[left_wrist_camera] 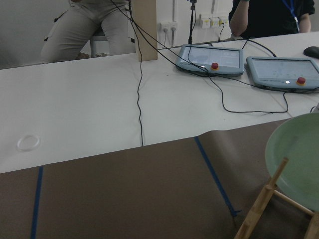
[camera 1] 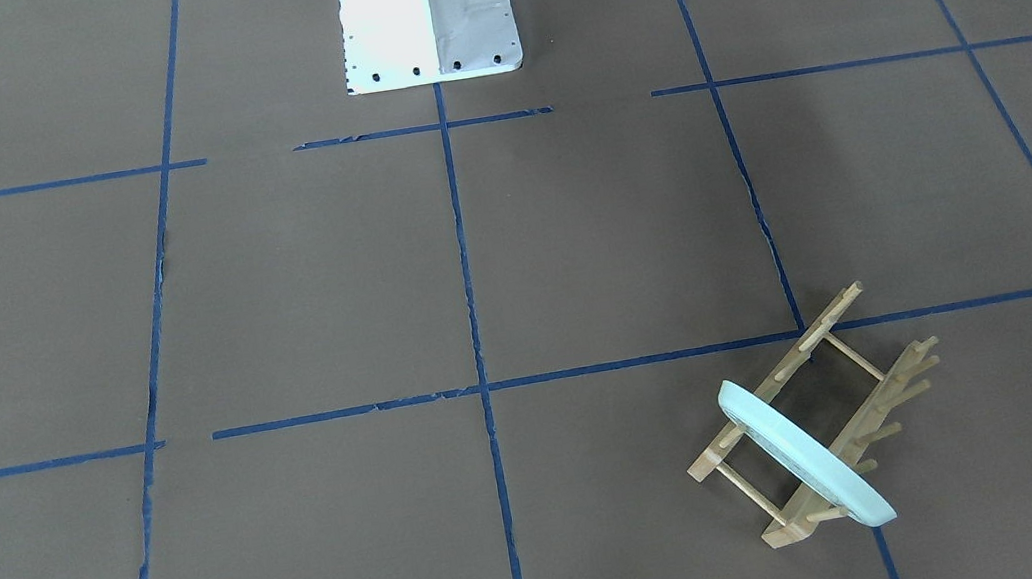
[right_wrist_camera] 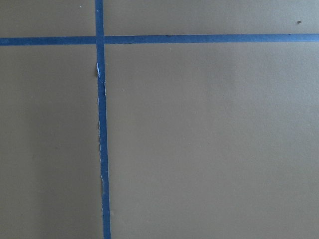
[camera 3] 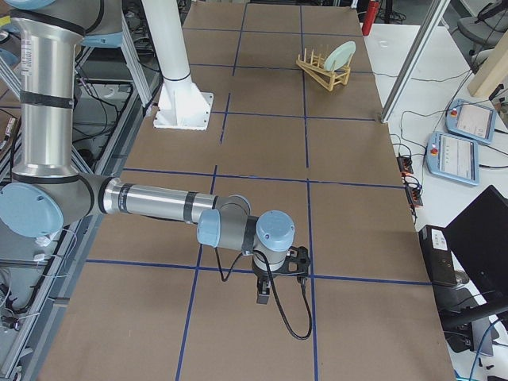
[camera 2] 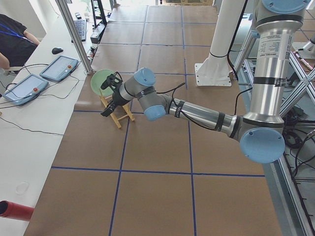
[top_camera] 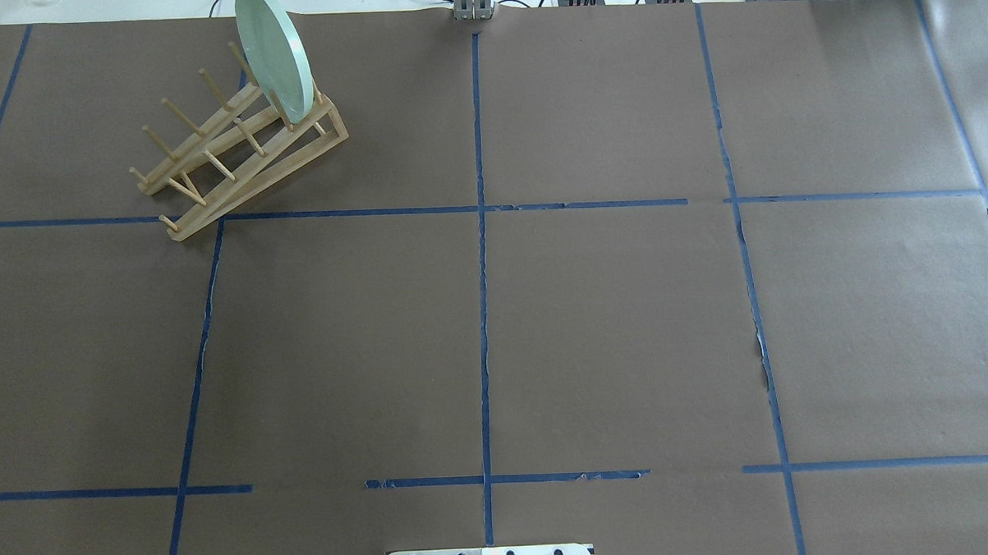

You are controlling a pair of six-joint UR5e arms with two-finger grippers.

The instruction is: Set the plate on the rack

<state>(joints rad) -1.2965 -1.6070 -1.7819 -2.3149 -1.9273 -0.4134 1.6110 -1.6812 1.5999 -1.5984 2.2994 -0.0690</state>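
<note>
The pale mint-green plate stands on edge in the light-wood rack, between pegs at one end. Both show in the overhead view at the far left: plate, rack. In the left exterior view my left gripper hangs close by the rack and plate, apart from both; it is open. The left wrist view shows the plate and a rack rail, no fingers. My right gripper is far from the rack, low over bare paper; it is open.
The robot's white base stands at the table's middle edge. Blue tape lines cross the brown paper. Beyond the edge by the rack lie two teach pendants with cables, and people sit there. A red cylinder lies off the table.
</note>
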